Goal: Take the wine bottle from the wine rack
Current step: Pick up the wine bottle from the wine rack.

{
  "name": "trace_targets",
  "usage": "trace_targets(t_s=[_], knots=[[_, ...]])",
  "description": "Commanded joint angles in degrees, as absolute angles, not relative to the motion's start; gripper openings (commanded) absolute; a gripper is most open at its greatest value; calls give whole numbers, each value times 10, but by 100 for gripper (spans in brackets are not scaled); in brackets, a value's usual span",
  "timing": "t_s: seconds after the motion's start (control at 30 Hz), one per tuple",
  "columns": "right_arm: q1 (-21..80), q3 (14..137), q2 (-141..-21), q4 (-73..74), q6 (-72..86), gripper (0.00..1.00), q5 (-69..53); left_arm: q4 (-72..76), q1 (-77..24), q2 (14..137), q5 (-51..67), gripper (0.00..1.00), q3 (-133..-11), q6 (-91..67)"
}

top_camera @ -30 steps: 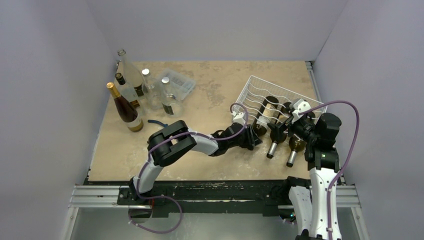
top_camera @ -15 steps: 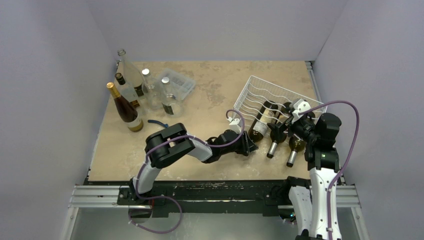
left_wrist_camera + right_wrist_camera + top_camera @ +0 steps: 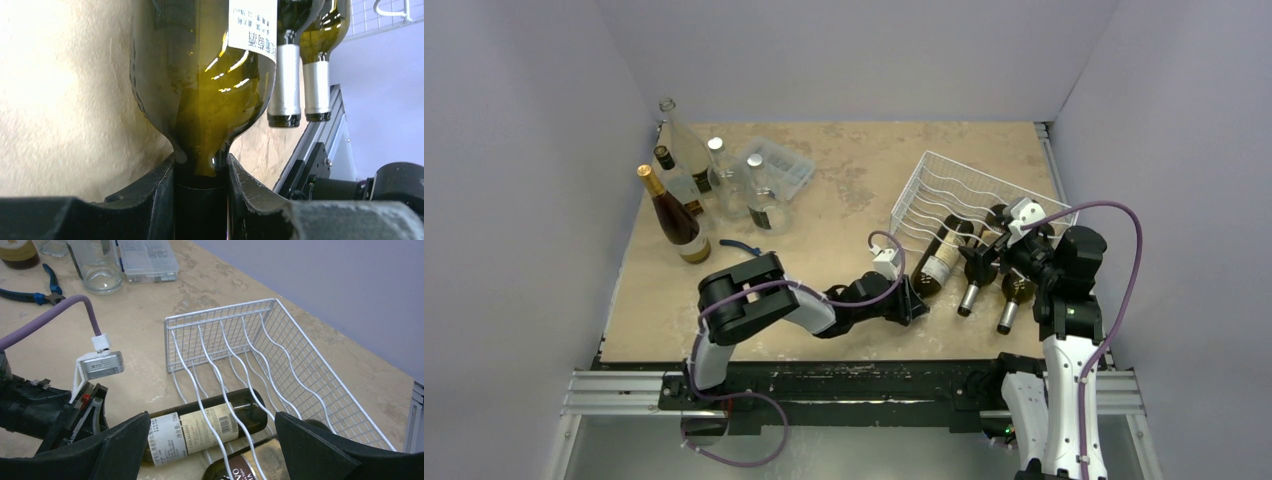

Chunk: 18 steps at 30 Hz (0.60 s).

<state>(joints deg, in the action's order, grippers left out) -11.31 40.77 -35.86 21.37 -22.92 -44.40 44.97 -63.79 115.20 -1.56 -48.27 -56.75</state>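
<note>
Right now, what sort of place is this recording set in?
Likely a lab test cell: plain grey walls box in the tabletop, and the left arm and right arm sit on an aluminium rail.

I am observing a table [image 3: 844, 160] with a mottled beige stone-look top. Plain pale lilac-grey walls [image 3: 854, 50] are enclosing it on three sides. An aluminium rail [image 3: 624, 385] is running along its near edge. Soft light is falling evenly.

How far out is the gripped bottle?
Partly out: the wine bottle lies half under wine rack wires, neck in left gripper fingers.
</note>
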Motion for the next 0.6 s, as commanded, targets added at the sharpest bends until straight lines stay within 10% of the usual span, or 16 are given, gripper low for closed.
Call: trace_targets(t_s=[0.0,0.57], knots=[[-116,405,-352,196,-225,99,-437,511,-648,1090,-51,0,-455,-529],[-116,405,-351,199,-227,99,-439,557,-686,997,-71,0,-317,-525]])
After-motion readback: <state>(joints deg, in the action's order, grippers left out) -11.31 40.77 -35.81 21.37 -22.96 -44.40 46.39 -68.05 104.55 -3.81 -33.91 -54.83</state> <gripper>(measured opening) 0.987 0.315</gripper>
